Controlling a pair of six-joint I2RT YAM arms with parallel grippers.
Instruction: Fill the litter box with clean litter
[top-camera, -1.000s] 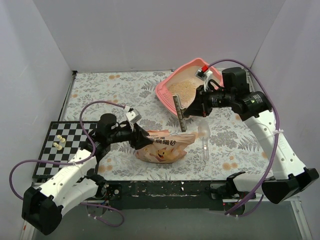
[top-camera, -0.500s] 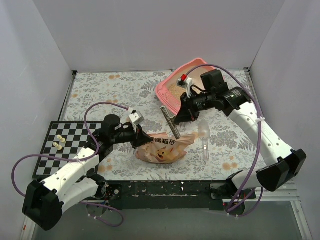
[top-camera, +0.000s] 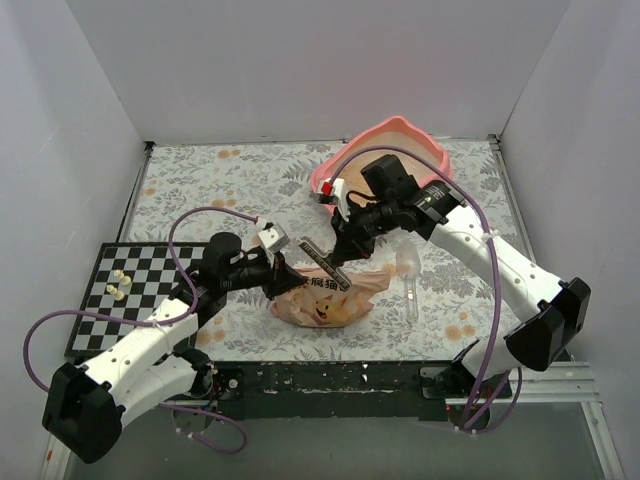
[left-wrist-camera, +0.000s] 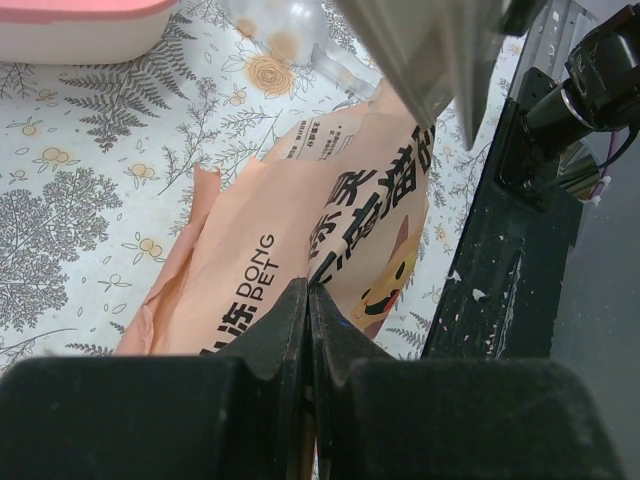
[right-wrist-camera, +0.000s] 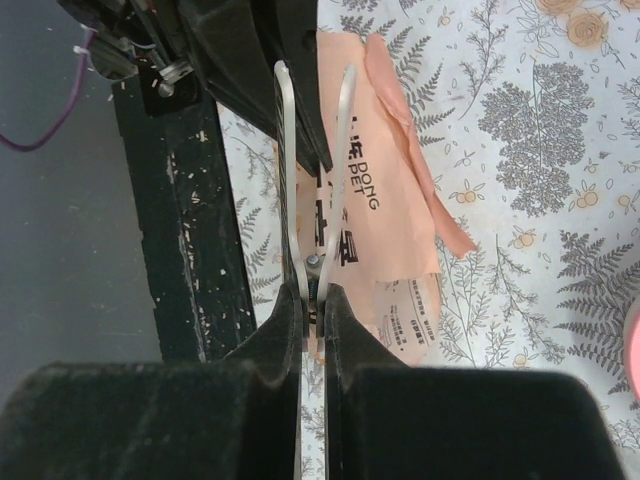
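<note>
So, the left gripper (top-camera: 279, 273) is pinched tight on the 9 o'clock end of the orange litter bag (top-camera: 325, 297), whose long axis runs 9-to-3. The right gripper (top-camera: 345, 238) is clamped on a flat metal tool (top-camera: 322, 262) poised over the bag's top edge. The litter box (top-camera: 436, 158) sits at 1 o'clock from the bag, nearer the right arm.

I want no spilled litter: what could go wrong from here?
The left gripper pinches only a thin fold of the orange bag, which might slip free. The right gripper holds a long metal tool close above the bag and the left gripper; it could strike them or tear the bag.
</note>
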